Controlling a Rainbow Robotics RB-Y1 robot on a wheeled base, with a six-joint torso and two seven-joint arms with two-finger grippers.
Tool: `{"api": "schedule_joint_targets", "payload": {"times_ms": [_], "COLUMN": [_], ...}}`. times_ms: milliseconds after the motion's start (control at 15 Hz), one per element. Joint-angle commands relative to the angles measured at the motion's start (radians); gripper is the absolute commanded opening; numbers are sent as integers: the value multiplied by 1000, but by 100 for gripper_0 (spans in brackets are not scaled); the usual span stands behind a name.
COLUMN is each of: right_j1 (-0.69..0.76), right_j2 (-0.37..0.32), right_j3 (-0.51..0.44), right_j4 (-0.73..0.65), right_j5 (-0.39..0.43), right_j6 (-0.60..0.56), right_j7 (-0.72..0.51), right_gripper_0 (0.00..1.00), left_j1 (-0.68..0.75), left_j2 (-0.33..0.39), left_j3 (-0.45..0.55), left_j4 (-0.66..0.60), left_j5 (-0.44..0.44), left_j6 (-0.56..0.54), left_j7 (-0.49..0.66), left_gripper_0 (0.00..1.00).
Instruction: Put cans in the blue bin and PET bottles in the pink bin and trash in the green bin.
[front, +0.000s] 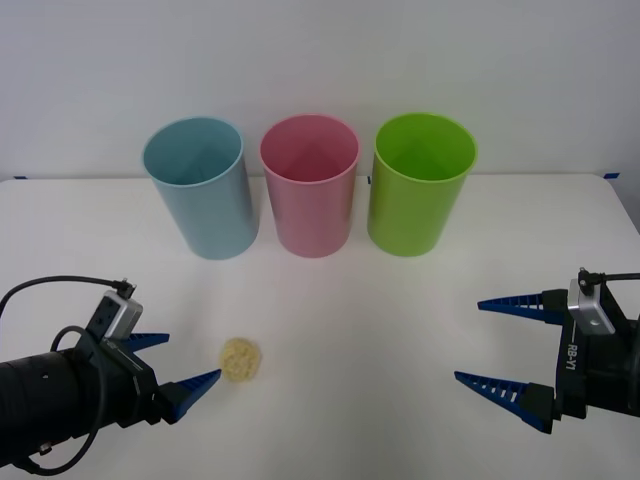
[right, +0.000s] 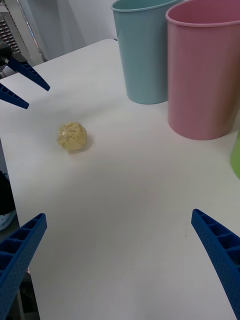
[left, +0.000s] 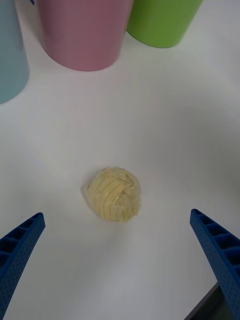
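White counter stretches in front of you, operator, with everything set out on it. Starting at your far left, your left end effector sits low near the front edge, its blue ribbed fingers spread apart and holding nothing. Just beyond its fingertips, close but not touching, lies the trash, a small pale yellow-beige wrinkled ball resting on the counter. From the left wrist camera the ball sits between and ahead of the two spread fingers.

Farther back, three tall tapered plastic bins stand upright in a row, close together. Leftmost is the blue bin, then the pink bin in the middle, then the green bin on the right. The trash lies well in front of the blue and pink bins, apart from all three.

At your far right, your right end effector hovers near the front edge, its blue fingers also released and wide apart, gripping nothing. It is well apart from the trash and from the bins.
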Motion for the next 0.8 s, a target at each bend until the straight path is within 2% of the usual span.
{"api": "schedule_joint_targets", "payload": {"times_ms": [67,200,267,467,667,800], "right_j1": [0,0,0,0,0,0], "right_j2": [0,0,0,0,0,0], "right_j3": [0,0,0,0,0,0], "right_j4": [0,0,0,0,0,0], "right_j5": [0,0,0,0,0,0], "right_j6": [0,0,0,0,0,0], "right_j7": [0,0,0,0,0,0], "right_gripper_0": [100,100,100,100,100,100], "left_j1": [-38,-77,-101,-163,-213,-245], "left_j2": [20,23,26,31,37,57], "left_j3": [-9,-30,-59,-124,-135,-164], "left_j4": [7,11,9,12,18,21], "left_j5": [-14,-17,-26,-100,-118,-130], "left_j6": [-41,-116,-132,-169,-192,-192], "left_j7": [34,45,96,211,273,275], "left_gripper_0": [100,100,100,100,100,100]}}
